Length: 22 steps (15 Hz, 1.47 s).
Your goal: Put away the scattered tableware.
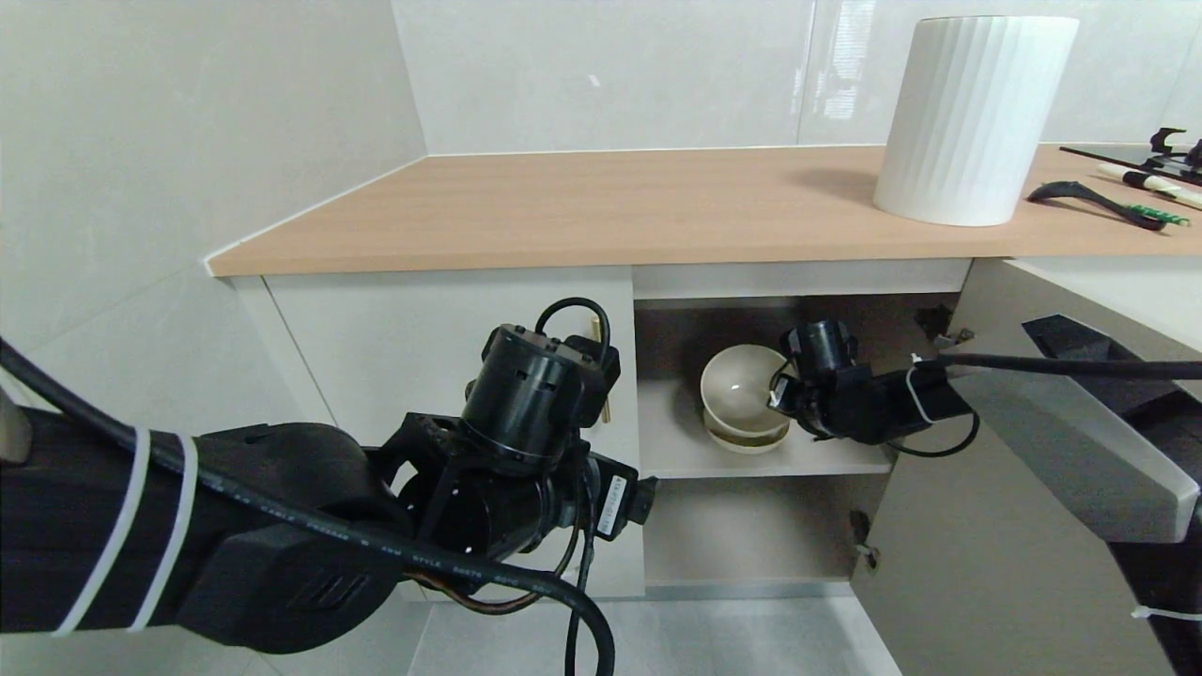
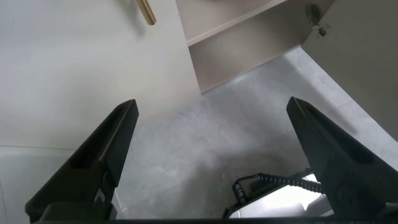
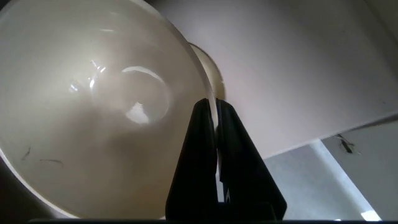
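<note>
Bowl (image 1: pixel 740 387): cream, glossy, round, smooth inside. Bright highlights in the well and a few small dark marks on the inner wall. Tilted, mouth turned out toward the open cabinet (image 1: pixel 657 282) front.

Right gripper (image 3: pixel 215 111): jaws clenched on the bowl's rim, one finger inside and one outside. Bowl held inside the upper compartment, just above the shelf (image 1: pixel 676 446).

Second dish (image 1: pixel 748 437): same cream colour, lying on the shelf directly below the right jaws, under the tilted bowl. Contact between the two cannot be told.

Left gripper (image 2: pixel 211 107): jaws released, spread wide, nothing between them. Grey floor (image 2: pixel 205 155) beyond the jaws. Brass handle (image 2: pixel 146 11) and the cabinet's lower compartment past the fingertips.

Count:
- bowls in the right jaws: 1
- cream dishes under those jaws: at least 1, stack depth unclear
- open doors (image 1: pixel 1061 422) beside the right jaws: 1
- on the table (image 1: pixel 601 211), above and well apart from both sets of jaws: ribbed white cylinder (image 1: pixel 972 122) 1, black utensil (image 1: pixel 1089 199) 1, and some slim sticks at the far edge, number unclear
</note>
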{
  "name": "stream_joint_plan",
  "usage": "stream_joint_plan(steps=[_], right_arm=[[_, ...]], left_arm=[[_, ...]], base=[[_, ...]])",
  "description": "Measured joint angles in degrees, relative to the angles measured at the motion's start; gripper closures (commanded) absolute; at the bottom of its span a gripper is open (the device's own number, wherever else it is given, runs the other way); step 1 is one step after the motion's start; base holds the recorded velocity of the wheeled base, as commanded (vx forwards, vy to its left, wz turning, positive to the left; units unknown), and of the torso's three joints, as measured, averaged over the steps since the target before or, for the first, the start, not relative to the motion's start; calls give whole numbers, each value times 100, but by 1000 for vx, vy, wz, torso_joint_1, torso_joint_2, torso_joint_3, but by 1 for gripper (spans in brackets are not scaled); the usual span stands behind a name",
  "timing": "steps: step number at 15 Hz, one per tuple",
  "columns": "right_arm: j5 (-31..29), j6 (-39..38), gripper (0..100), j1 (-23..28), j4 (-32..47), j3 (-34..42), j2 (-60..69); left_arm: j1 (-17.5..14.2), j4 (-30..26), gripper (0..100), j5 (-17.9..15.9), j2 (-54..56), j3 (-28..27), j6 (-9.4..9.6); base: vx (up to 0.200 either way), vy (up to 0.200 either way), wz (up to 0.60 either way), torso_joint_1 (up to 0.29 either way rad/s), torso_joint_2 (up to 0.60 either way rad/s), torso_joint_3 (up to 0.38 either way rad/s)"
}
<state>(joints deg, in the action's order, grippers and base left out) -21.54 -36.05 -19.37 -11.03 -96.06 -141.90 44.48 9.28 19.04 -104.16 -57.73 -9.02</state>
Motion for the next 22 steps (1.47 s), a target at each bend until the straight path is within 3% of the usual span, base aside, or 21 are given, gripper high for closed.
stream_joint_plan(steps=[13, 14, 22], right_arm=[[9, 80, 100, 5, 22, -256, -374], [17, 88, 0, 6, 22, -258, -380], [37, 90, 0, 5, 39, -300, -429]], left_arm=[[0, 2, 0, 2, 11, 0, 0], [0, 2, 0, 0, 9, 0, -1], [0, 0, 0, 0, 11, -9, 0]], base=[[0, 0, 0, 0, 0, 0], [0, 0, 0, 0, 0, 0], [0, 0, 0, 0, 0, 0]])
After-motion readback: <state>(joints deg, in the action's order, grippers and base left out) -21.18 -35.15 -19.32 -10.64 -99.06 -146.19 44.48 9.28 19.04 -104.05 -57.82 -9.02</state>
